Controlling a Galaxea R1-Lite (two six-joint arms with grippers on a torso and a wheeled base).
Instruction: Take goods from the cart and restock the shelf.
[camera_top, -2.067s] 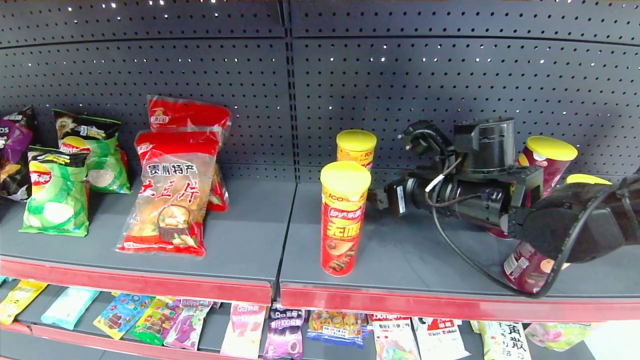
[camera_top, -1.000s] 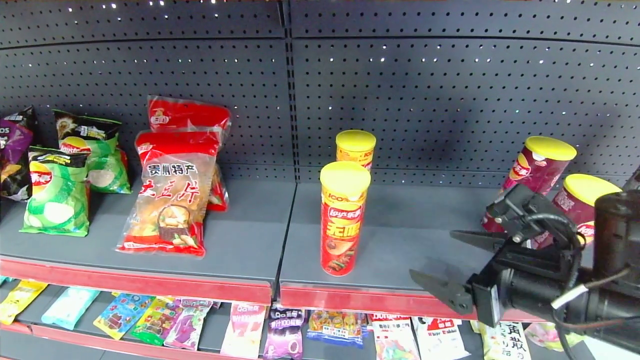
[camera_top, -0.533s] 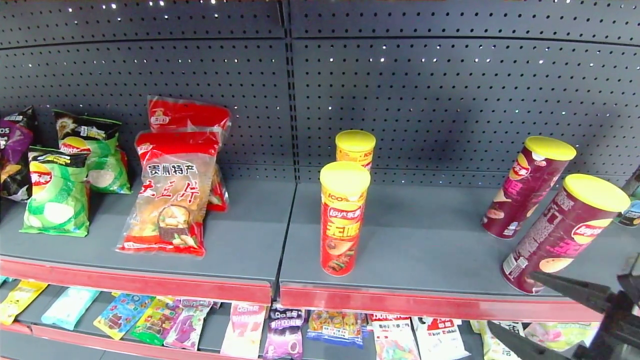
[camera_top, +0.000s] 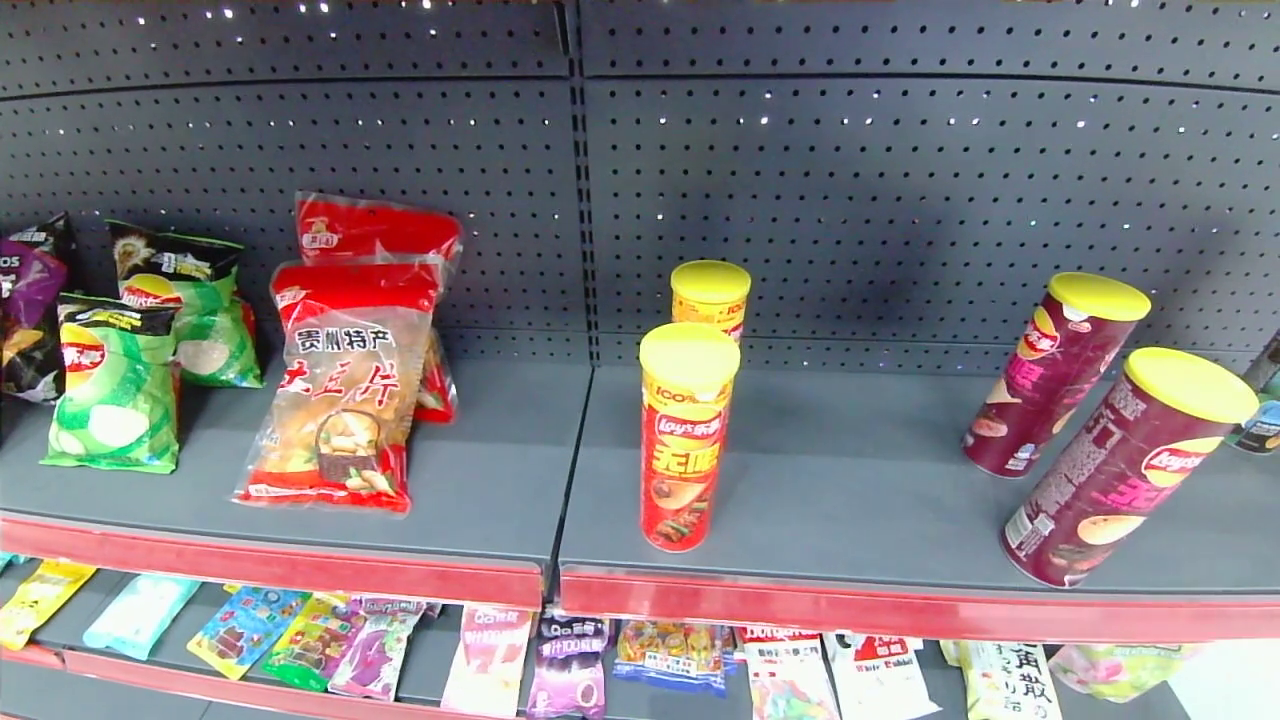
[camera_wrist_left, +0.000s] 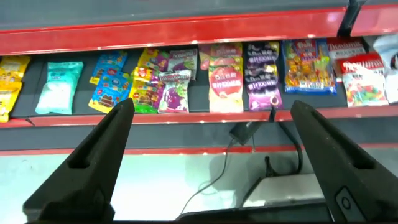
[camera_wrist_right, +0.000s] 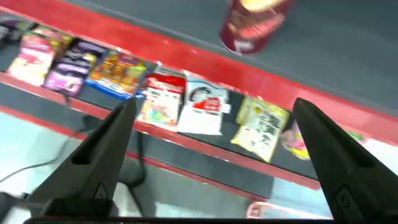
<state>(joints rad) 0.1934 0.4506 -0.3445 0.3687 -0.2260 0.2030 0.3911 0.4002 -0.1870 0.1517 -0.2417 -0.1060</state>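
Purple chip can (camera_top: 1125, 470) stands on the grey shelf (camera_top: 850, 500), far right, near the red front edge. We note a second purple can (camera_top: 1055, 375) just behind it, towards the pegboard. At mid-shelf are two red cans (camera_top: 685, 440), one behind the other. Further left are red snack bags (camera_top: 340, 400), then green chip bags (camera_top: 115, 385). Left pincer (camera_wrist_left: 211, 168) is spread wide, holding nothing, and faces the candy packets (camera_wrist_left: 227, 74) on the lower shelf. Right pincer (camera_wrist_right: 211, 162) is likewise wide apart and empty, out in front of the shelf's red edge.
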